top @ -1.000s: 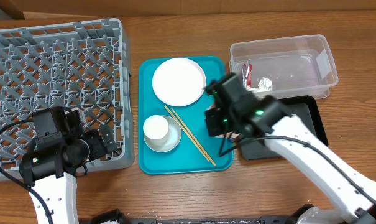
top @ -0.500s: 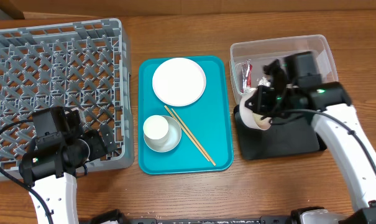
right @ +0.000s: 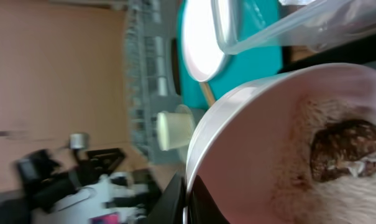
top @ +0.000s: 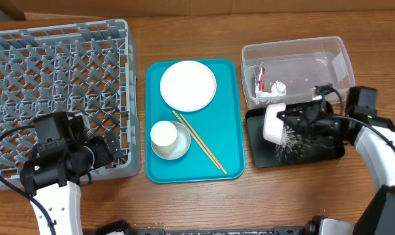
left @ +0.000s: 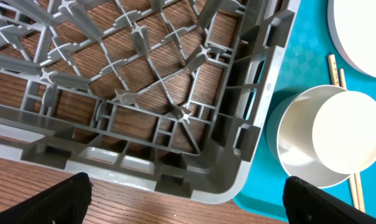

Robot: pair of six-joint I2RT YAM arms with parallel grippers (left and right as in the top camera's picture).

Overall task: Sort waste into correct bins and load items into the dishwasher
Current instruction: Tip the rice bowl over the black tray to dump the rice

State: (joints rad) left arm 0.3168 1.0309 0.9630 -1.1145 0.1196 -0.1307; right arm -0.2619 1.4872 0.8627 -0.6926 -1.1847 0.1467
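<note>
My right gripper (top: 294, 119) is shut on the rim of the pinkish-white bowl (top: 271, 123) and holds it tipped on its side over the black tray (top: 328, 151). Loose rice grains (top: 288, 141) spill from it onto the tray. In the right wrist view my fingers (right: 189, 202) clamp the bowl's rim (right: 237, 124); a brown food scrap (right: 342, 148) and rice cling inside. The clear tub (top: 328, 51) holds the snack wrapper (top: 260, 77) and the napkin (top: 276, 88). My left gripper (top: 110, 153) is open and empty at the dish rack's (top: 53, 85) front right corner (left: 175, 124).
The teal tray (top: 230, 117) holds the white plate (top: 188, 85), the white cup (top: 163, 134) standing in the grey bowl (top: 176, 150), and the chopsticks (top: 201, 142). The cup (left: 346, 134) also shows in the left wrist view.
My right arm swung the bowl from beside the teal tray across to the black tray and tipped it onto its side; rice now falls out. The left arm has not moved.
</note>
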